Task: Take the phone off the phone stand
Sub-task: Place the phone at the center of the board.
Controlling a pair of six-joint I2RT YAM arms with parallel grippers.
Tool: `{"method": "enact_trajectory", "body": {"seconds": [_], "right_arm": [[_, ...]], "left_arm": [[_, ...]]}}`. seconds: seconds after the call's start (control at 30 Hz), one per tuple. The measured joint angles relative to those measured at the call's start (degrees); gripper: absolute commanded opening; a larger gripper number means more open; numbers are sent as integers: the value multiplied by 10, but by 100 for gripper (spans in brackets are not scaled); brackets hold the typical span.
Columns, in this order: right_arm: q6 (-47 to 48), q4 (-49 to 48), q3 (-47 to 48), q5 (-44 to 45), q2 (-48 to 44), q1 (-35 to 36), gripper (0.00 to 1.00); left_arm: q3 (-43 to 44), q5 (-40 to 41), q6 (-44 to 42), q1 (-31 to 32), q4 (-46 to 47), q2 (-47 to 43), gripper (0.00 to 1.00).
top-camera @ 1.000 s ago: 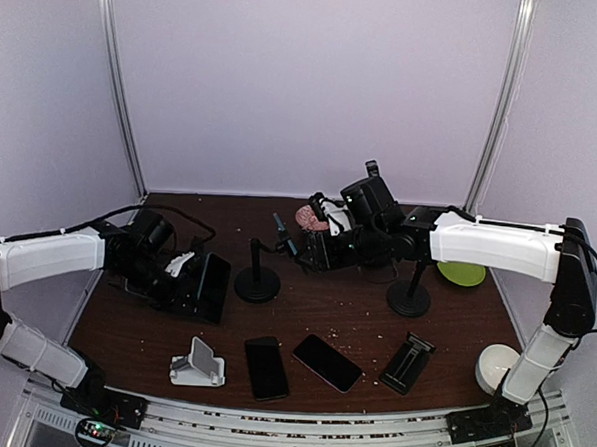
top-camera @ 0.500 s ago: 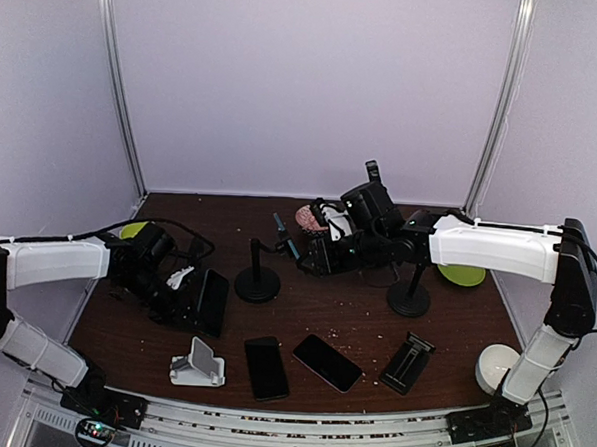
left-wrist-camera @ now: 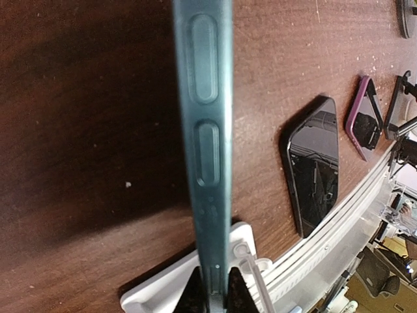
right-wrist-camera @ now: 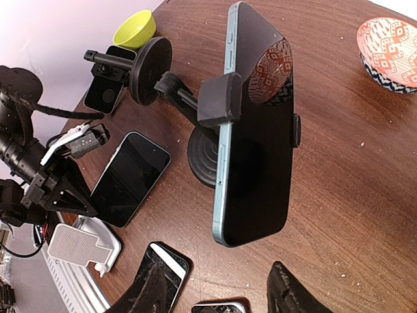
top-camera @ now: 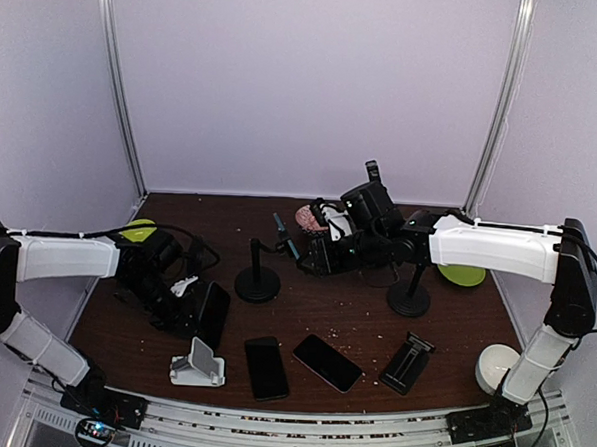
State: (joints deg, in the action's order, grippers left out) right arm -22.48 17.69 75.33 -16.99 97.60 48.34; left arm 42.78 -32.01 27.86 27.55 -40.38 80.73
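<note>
1. Left gripper (left-wrist-camera: 213, 295): jaws drawn narrow and clamped on the thin edge of a slim dark teal phone (left-wrist-camera: 203, 117). The phone is carried edge-on over the dark brown wooden table (left-wrist-camera: 85, 130).
2. A white plastic phone cradle (left-wrist-camera: 163, 297) lies beneath the gripped end. Contact between the two cannot be told. Overhead, the cradle sits at 6 o'clock from the teal phone.
3. At 3 o'clock from the cradle, a black glass-faced phone (top-camera: 267, 367) lies flat. A purple-edged dark phone (top-camera: 327, 362) lies flat just beside it, again at 3 o'clock.
4. Right gripper (right-wrist-camera: 220, 292): jaws stand about half apart with nothing between them, touching nothing.
5. At 12 o'clock in the right wrist view, a pale blue-edged black-screen phone (right-wrist-camera: 257, 130) is held across its middle by the clamp of a black phone stand (right-wrist-camera: 218, 98). It is seated in the stand, near the fingertips but apart from them.
6. Overhead, at 4 o'clock from the right gripper, stands a second black round-base pole stand (top-camera: 409, 294). A black folding stand (top-camera: 407, 362) lies at its 6 o'clock.
7. A red-and-white patterned bowl (right-wrist-camera: 389, 42) sits at 1 o'clock in the right wrist view.
</note>
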Motion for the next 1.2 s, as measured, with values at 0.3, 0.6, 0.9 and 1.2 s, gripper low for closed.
{"method": "enact_trajectory", "body": {"seconds": [0.3,0.6,0.9,1.2], "right_arm": [[0,-3,-17,1,-13,0,54],[1,-10,-34,2,-26,0,54],[2,-10,-37,4,-28,-6,54],[1,-10,-37,3,-29,-6,54]], "left_arm": [[66,2,4,0,-7,60,7],[134,-16,3,4,-16,128,7],[191,-34,12,14,3,192,7],[214,-38,14,23,19,216,7]]}}
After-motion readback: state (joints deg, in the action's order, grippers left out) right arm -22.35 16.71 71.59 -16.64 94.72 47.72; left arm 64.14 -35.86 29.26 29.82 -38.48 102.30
